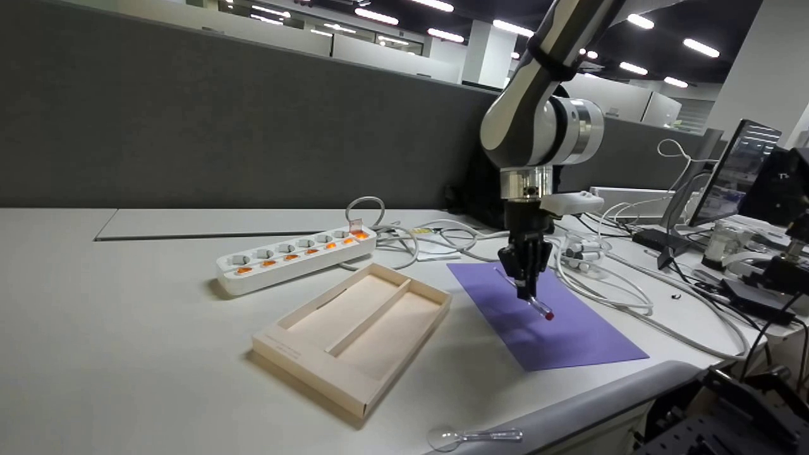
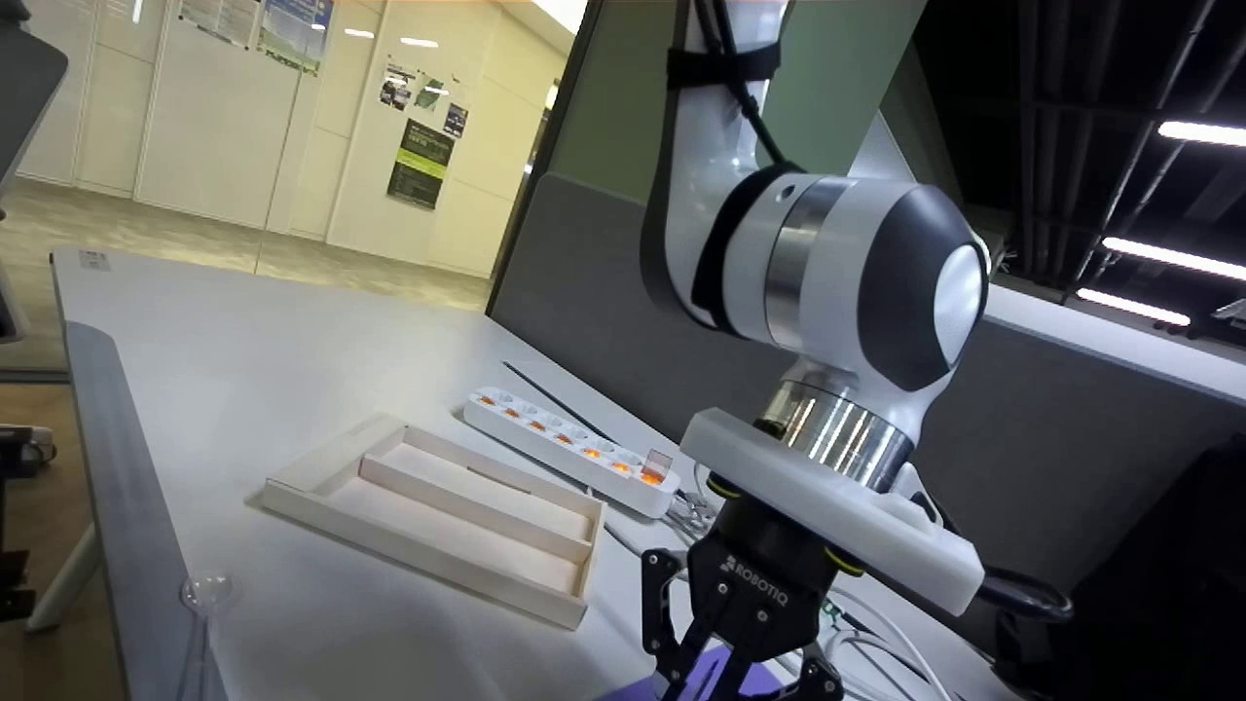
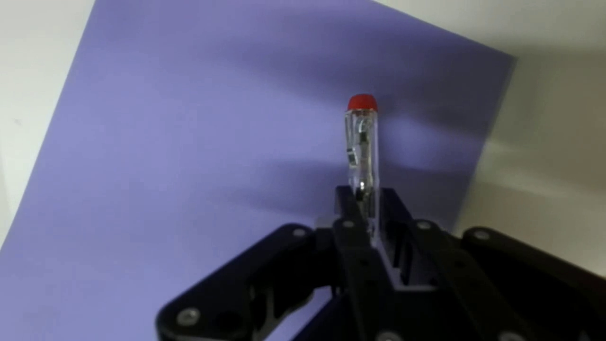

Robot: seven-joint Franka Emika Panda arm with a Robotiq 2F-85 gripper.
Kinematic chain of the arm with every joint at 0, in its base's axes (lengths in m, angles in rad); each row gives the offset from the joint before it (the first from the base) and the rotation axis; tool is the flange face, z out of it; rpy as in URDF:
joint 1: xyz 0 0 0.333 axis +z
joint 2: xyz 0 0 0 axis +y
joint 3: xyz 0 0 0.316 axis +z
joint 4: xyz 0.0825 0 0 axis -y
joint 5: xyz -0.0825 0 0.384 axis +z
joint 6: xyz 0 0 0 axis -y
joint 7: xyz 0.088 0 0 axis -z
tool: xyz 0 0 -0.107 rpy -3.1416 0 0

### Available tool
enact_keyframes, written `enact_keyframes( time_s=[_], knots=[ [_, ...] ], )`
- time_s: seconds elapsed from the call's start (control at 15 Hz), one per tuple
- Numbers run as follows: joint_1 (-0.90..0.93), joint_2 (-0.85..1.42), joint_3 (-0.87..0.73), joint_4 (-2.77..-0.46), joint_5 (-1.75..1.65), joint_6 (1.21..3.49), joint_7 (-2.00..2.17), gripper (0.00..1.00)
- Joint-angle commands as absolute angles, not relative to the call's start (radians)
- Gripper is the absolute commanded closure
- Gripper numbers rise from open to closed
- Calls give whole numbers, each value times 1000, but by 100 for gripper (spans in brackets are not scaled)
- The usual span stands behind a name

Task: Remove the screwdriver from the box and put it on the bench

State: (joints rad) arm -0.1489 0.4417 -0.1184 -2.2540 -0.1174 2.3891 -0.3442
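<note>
Red-ended and clear-bodied, the screwdriver [image 3: 362, 147] is held in the claw [image 3: 365, 196], whose fingers [image 3: 349, 237] are closed against its two sides in the wrist view. Position: outside the box [image 1: 316, 366] and over the purple sheet [image 1: 581, 341]. In an exterior view the tool slants and sticks out on both sides of the claw, slim shaft one way, red end the other. Contact with the sheet cannot be judged. Sheet lies flat on the pale desk [image 1: 126, 354]. Box: shallow, pale tan, flat on the desk, beside the sheet and apart from it; a lengthwise divider makes two compartments, and the broad end carries faint printing, too small to read. White power strip [image 1: 297, 254] with orange switches lies near the box in both exterior views, on the side towards the grey partition [image 1: 253, 126]. White cables [image 1: 366, 199] loop at the end of the strip, and more lie beside the sheet. Clear spoon [image 1: 474, 436] rests at the grey edge [image 1: 600, 407] of the desk, well apart from the claw. Arm [image 2: 827, 263], white and black, hangs above. Monitor [image 1: 739, 170] stands well beyond the sheet.
</note>
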Motion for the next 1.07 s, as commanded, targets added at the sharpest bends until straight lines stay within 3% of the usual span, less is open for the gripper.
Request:
enact_keyframes(
  time_s=[0.0, 0.6, 0.67, 0.8, 1.0],
  knots=[
    [-162, 496, -123, -2204, -130, 2397, -294, 96],
    [-178, 575, -106, -2127, -108, 2391, -300, 96],
    [-178, 577, -105, -2123, -109, 2387, -301, 58],
    [-181, 576, -100, -2119, -102, 2387, -301, 53],
    [-187, 556, -88, -2127, -85, 2374, -318, 31]
  ],
)
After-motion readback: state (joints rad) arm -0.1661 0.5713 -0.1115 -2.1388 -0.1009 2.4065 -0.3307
